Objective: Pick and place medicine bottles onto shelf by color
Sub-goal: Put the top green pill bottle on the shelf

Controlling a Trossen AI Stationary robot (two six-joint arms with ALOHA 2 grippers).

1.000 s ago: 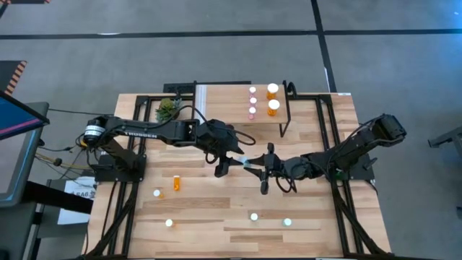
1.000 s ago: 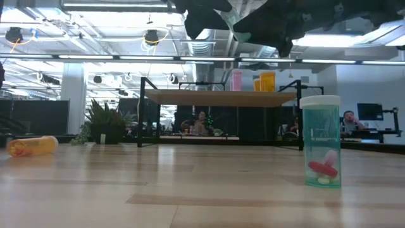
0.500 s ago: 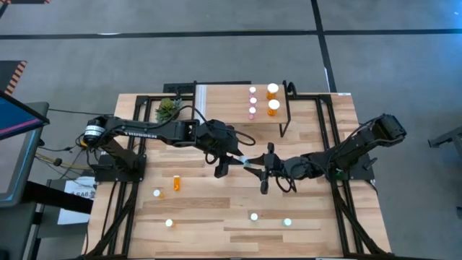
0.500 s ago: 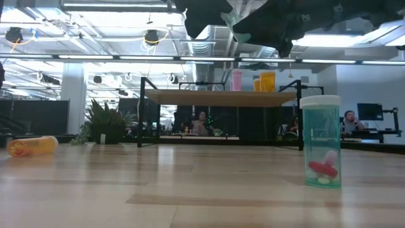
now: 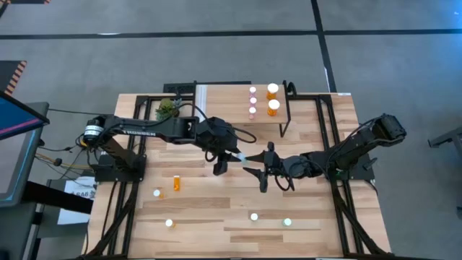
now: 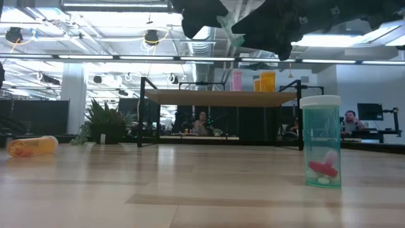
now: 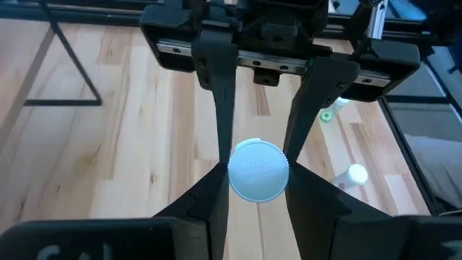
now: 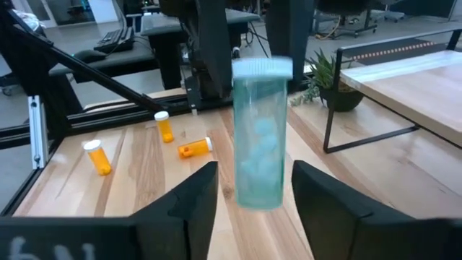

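gripping a teal bottle (image 7: 258, 170) near its cap, the left gripper (image 5: 229, 155) has its fingers closed on it above mid-desk; the right gripper (image 5: 254, 166) fingers stand parted beside it, not touching.

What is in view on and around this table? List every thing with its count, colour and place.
shelf: one, light wood, table's far edge
pink bottles: three, in a row on the shelf
large orange bottles: two, on the shelf beside the pink
small orange bottles: three, tabletop's left side, one lying
teal bottles: two, upright, near edge
held teal bottle: one, in the air mid-table
plant: one, green, left of shelf
left gripper: shut on held teal bottle
right gripper: open, fingers flanking it
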